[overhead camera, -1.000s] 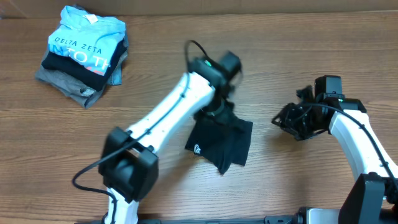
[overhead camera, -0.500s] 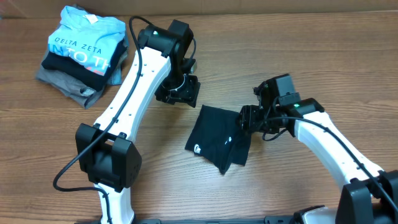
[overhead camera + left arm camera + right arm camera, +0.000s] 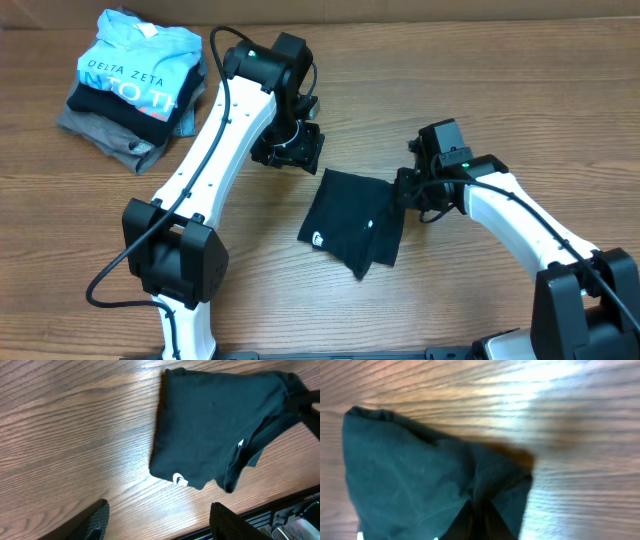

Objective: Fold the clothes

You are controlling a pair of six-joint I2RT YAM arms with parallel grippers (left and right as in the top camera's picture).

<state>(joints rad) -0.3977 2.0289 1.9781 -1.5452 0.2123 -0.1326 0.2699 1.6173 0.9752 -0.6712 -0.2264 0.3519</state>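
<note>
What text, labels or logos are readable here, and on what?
"DELTA ZETA": white letters on the light blue folded shirt.
Larger white lettering beneath it: cut off by the fold, only "TO T" legible.
Small white logo marks on the very dark navy-black soft T-shirt: symbols, no readable letters.
Nothing else readable.

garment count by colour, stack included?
Navy-black: 2, the T-shirt lying alone and a dark layer in the stack.
Light blue: 1, the lettered shirt on top of the stack.
Grey: 1, the folded garment at the bottom of the stack.
Total: 4 visible; the stack may hide more.
</note>
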